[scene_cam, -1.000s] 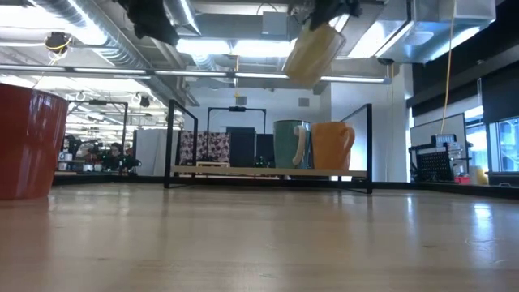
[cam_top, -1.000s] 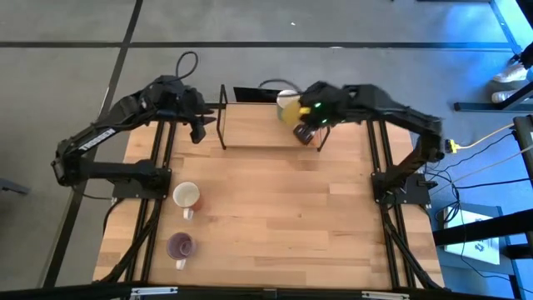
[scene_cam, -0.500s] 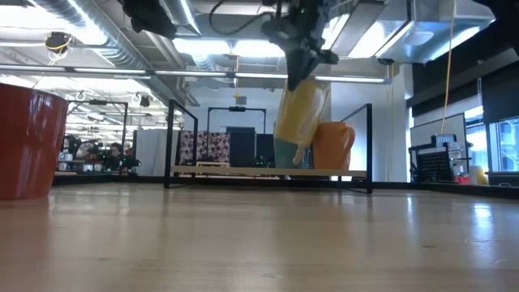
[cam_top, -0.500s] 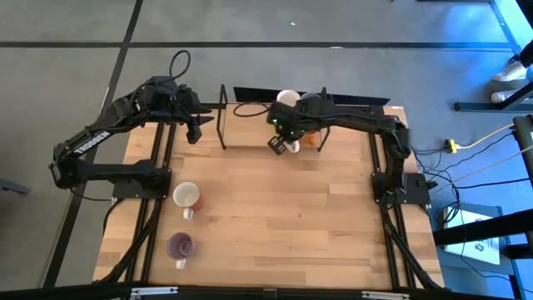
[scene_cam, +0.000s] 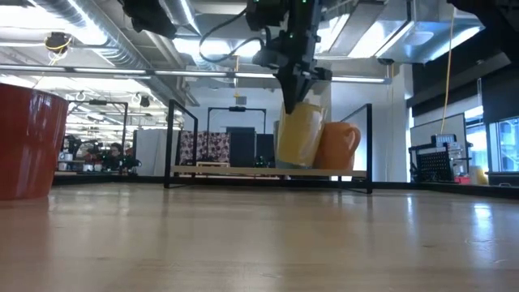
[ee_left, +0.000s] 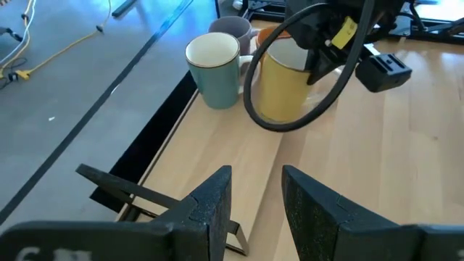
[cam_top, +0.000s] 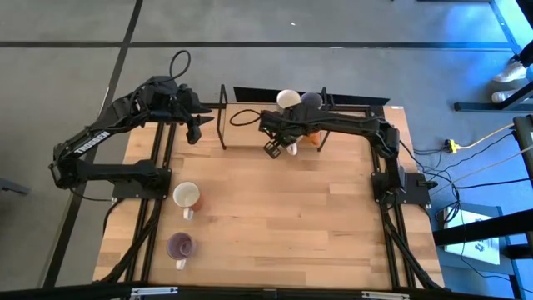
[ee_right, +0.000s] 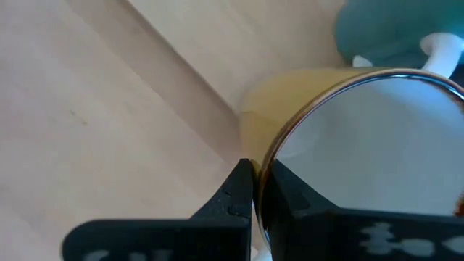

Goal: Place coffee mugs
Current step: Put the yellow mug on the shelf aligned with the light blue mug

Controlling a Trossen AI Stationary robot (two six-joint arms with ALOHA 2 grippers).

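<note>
- Right gripper (scene_cam: 298, 81) is pinched on the rim of the yellow mug (scene_cam: 298, 134), one finger inside and one outside; mug hangs slightly tilted.
- Change: a second ago that mug was high above the rack; it has since dropped to the wooden rack (cam_top: 250, 137) at table 12 o'clock, base just about at the shelf.
- It sits just beside the orange mug (scene_cam: 339, 146), near the teal mug (ee_left: 215, 69).
- Judgement: placement nearly done; release comes next.
- Left gripper (ee_left: 254, 210) waits at 11 o'clock, fingers parted, empty.
- Red mug with white inside (cam_top: 186, 197) and purple mug (cam_top: 181, 247), 8 o'clock, not yet placed.
</note>
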